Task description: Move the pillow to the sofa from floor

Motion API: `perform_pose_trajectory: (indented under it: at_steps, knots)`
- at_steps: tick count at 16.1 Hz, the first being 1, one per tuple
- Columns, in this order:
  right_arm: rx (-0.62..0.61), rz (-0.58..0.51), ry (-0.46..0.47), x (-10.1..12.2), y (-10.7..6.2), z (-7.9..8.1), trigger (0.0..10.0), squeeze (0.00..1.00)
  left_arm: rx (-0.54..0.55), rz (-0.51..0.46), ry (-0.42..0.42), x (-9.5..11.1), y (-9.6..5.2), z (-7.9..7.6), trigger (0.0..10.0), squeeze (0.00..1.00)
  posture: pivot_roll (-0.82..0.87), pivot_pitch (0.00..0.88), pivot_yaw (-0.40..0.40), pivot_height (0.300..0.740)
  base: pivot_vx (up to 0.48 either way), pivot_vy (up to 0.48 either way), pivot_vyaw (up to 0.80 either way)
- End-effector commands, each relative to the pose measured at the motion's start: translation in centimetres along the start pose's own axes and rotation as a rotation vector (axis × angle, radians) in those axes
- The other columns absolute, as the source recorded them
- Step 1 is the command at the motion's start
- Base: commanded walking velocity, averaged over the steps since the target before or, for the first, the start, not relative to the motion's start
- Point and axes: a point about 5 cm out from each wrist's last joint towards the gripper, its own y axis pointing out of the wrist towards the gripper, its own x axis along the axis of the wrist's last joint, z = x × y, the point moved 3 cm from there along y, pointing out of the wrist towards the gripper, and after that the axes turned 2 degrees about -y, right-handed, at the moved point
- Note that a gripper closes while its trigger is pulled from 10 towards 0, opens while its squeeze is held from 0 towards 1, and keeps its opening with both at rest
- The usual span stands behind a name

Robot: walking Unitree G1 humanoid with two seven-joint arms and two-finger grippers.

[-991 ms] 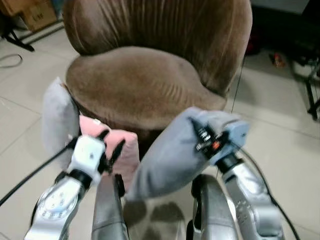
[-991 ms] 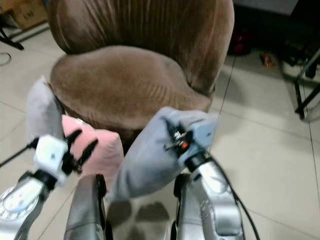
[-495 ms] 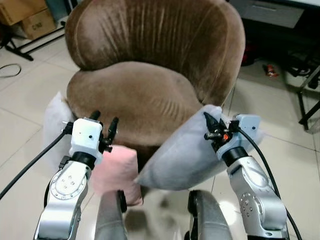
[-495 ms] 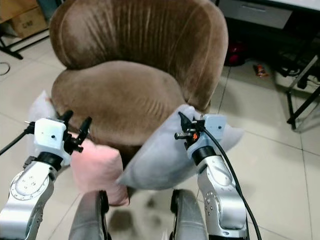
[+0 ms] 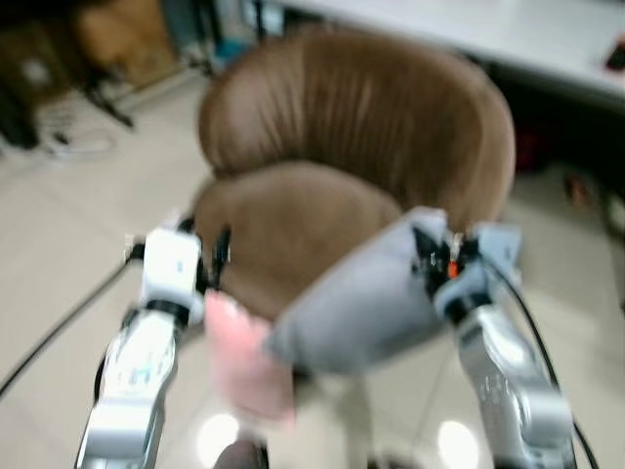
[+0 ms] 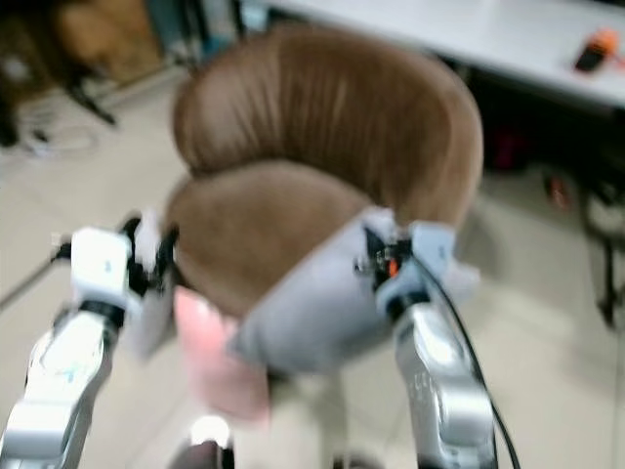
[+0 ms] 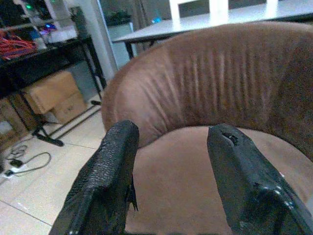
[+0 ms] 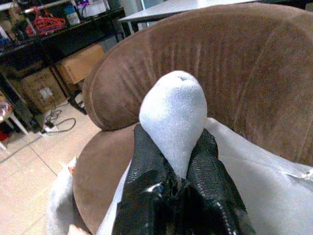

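Aloft, a grey pillow (image 5: 366,303) hangs at the front edge of the brown sofa (image 5: 361,127), gripped by the right gripper (image 8: 172,183).

Its black fingers (image 8: 146,166) are pinched tight on one puckered corner of the pillow, which bulges up between them; the rest sags down toward the seat. The left gripper (image 7: 168,161) hovers before the seat with jaws spread wide and empty. A pink pillow (image 5: 244,366) droops below it, blurred.

Pale tiled floor (image 5: 59,244), white table (image 6: 547,59) behind, cardboard boxes (image 7: 51,95) under black shelving (image 7: 44,54)
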Motion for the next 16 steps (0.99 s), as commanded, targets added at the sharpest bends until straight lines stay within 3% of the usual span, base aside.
perform_pose_trajectory:
  at_steps: [1, 3, 10, 14, 16]
  knots:
    - [-0.016, -0.038, 0.018, 0.7, -0.1, -0.3, 10.0, 0.00, -0.001, 0.005, 0.002, -0.2, 0.1, -0.1, 10.0, 0.00, -0.01, 0.000, -0.007, 0.740, 0.000, 0.000, 0.00]
    - [-0.057, -0.016, -0.017, 0.2, 0.0, -0.9, 10.0, 0.00, -0.004, 0.001, 0.021, -0.2, 0.4, -0.1, 10.0, 0.00, -0.02, 0.000, 0.003, 0.740, 0.000, 0.000, 0.00]
    - [-0.079, -0.004, -0.047, -0.3, 0.3, -0.9, 10.0, 0.00, -0.023, -0.013, 0.036, 0.0, 0.7, -0.4, 10.0, 0.00, -0.02, 0.000, 0.018, 0.740, 0.000, -0.322, 0.00]
    - [-0.041, -0.023, -0.097, 0.2, 0.6, -0.5, 10.0, 0.00, -0.010, -0.011, 0.009, -0.1, 0.7, -0.1, 10.0, 0.00, -0.01, 0.000, 0.007, 0.740, 0.000, 0.000, 0.00]
    - [-0.034, -0.023, -0.084, 0.2, 0.7, -0.3, 10.0, 0.00, -0.016, -0.022, -0.002, 0.0, 0.5, -0.1, 10.0, 0.00, 0.00, 0.000, -0.003, 0.740, 0.000, 0.000, 0.79]
